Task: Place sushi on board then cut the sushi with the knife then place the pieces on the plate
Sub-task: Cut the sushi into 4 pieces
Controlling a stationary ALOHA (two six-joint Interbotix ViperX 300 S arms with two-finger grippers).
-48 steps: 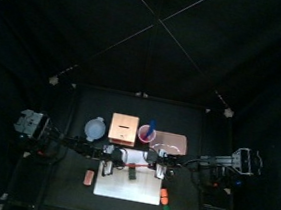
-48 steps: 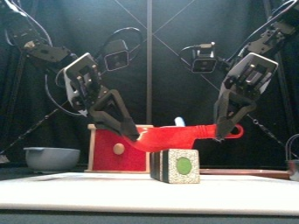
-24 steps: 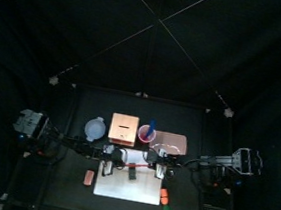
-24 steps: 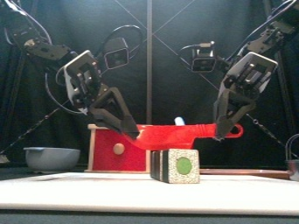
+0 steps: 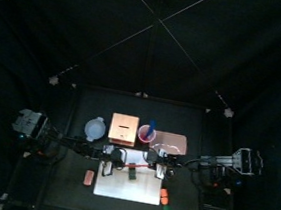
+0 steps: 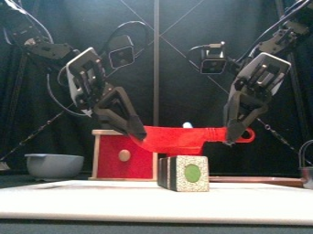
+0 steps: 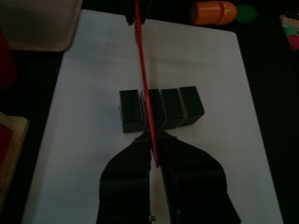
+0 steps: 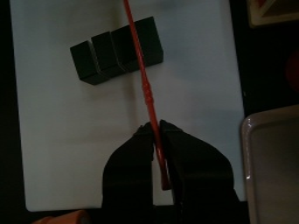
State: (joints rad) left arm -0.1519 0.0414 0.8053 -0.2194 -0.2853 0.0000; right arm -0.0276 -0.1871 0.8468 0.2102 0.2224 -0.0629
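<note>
The dark green toy sushi roll (image 7: 163, 108) lies near the middle of the white cutting board (image 7: 82, 96) on the black bench (image 7: 268, 131), its blocks together in one row. Above it the red toy knife (image 6: 184, 138) hangs level, carried at both ends. The left fingers (image 7: 126, 175) are pressed together on the blade's tip, and the right fingers (image 8: 131, 166) pinch the handle end. From the front the edge is just above the roll, not touching it. Both wrist views show the blade crossing the roll near the seam beside one end block, so the step in hand looks like the first cut.

To do it well, both arms should descend together at the same rate, so the blade stays level and does not twist in either grip. The edge ought to sit on the seam before pressure goes in. Off the seam it would likely shove the roll along the board instead of parting it. Press straight down, without sawing. The flat pink tray (image 8: 274, 166) lies near the board for the pieces.
</note>
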